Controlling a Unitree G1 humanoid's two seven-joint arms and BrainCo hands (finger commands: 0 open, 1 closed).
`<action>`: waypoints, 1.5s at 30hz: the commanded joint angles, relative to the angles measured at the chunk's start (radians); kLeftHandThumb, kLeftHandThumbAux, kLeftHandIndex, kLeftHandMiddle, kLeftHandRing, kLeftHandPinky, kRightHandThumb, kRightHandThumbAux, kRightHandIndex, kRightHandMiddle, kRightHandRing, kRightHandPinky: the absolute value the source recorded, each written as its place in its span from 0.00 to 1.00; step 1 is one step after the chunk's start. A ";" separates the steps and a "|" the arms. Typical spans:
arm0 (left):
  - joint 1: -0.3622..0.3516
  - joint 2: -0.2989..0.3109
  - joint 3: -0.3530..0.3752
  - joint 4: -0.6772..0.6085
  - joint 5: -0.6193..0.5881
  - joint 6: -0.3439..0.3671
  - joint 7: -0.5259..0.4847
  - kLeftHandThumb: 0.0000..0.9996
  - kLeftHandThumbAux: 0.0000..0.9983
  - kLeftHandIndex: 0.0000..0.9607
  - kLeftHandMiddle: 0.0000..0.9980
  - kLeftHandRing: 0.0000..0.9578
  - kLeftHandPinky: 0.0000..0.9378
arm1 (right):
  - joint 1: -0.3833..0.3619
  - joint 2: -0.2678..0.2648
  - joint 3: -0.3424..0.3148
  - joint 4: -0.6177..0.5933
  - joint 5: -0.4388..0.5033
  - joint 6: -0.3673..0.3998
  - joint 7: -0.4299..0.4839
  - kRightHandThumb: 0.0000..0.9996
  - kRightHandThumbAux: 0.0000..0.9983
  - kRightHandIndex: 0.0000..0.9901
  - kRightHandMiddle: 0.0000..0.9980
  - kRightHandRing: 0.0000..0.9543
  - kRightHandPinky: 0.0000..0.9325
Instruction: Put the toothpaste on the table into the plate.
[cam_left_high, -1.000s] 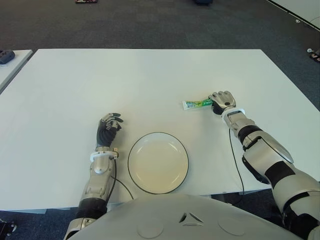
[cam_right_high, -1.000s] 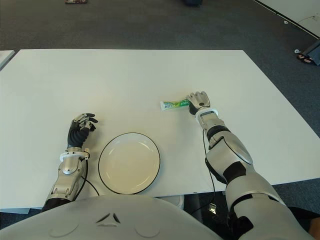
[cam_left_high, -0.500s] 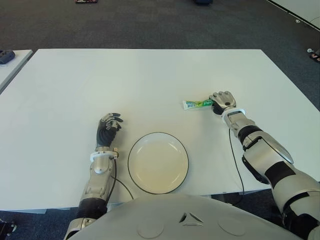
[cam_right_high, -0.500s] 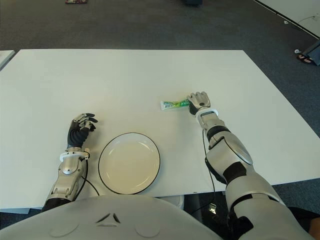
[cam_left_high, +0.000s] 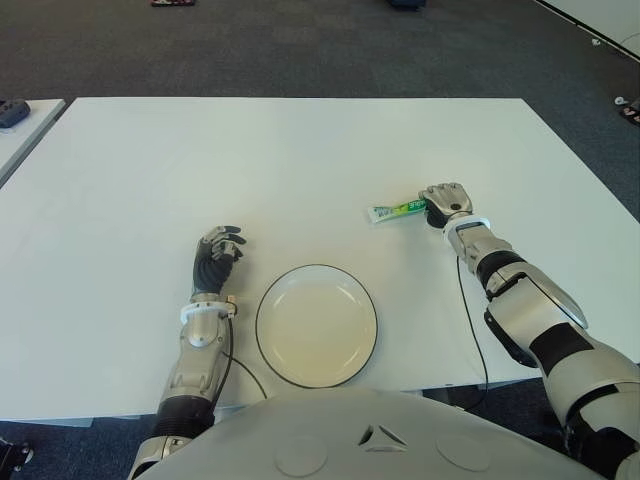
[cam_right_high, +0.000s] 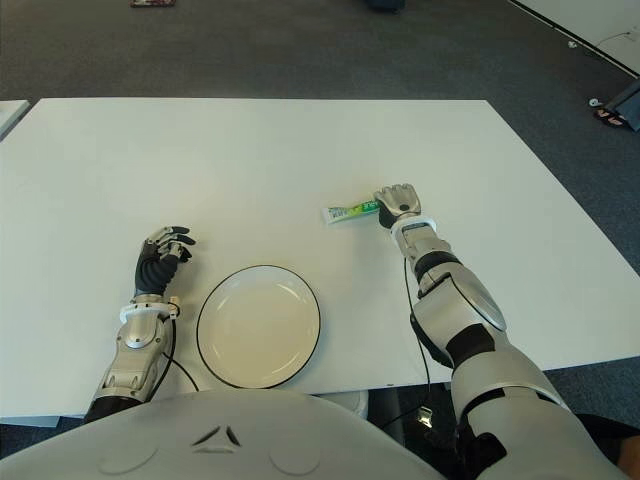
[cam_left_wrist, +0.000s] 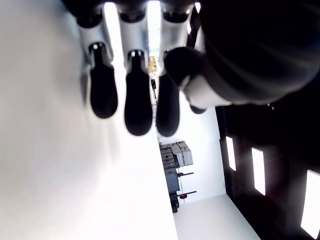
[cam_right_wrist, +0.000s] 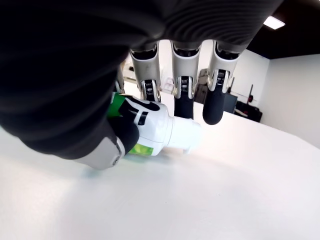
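The green and white toothpaste tube (cam_left_high: 393, 210) lies on the white rectangular desk (cam_left_high: 300, 160), on the right side and a little farther from the robot than the round white plate with a dark rim (cam_left_high: 316, 324). Its long axis runs almost left to right, with the left end pointing slightly toward the near side. The cap end is at the right, inside the right hand (cam_left_high: 445, 201), and the flat end sticks out freely to the left.

The right hand is grasping the toothpaste tube at its cap end. In the right wrist view the thumb (cam_right_wrist: 131, 131) presses the tube just behind the white cap (cam_right_wrist: 167, 133) from one side, and the fingers (cam_right_wrist: 183, 102) come down over it from the other side. The tube seems to touch the desk or to be only just above it; I cannot tell which.

The plate is near and to the left of this hand, well apart from the tube. So the coming move, as I judge it, is to lift and carry the tube left and nearer. The right hand is clearly the closer one.

The left hand (cam_left_high: 217, 255) shows just left of the plate, with fingers loosely curled and holding nothing.

The eye views show the whole path to the plate but hide the grip. The right wrist view shows the grip but not the plate.
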 joint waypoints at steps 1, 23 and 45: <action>0.025 -0.007 0.000 0.014 0.010 0.044 0.005 0.83 0.68 0.40 0.51 0.65 0.63 | 0.018 0.002 -0.023 0.001 0.025 -0.034 -0.013 0.77 0.70 0.43 0.44 0.50 0.50; 0.017 -0.008 0.005 0.018 0.000 0.048 -0.001 0.83 0.68 0.40 0.51 0.65 0.63 | 0.028 0.004 -0.076 -0.004 0.047 -0.084 -0.117 0.84 0.69 0.40 0.55 0.77 0.80; 0.014 -0.006 0.003 0.023 0.004 0.060 -0.004 0.83 0.68 0.41 0.50 0.63 0.60 | 0.003 0.011 -0.140 -0.057 0.105 -0.160 -0.168 0.71 0.72 0.44 0.86 0.90 0.92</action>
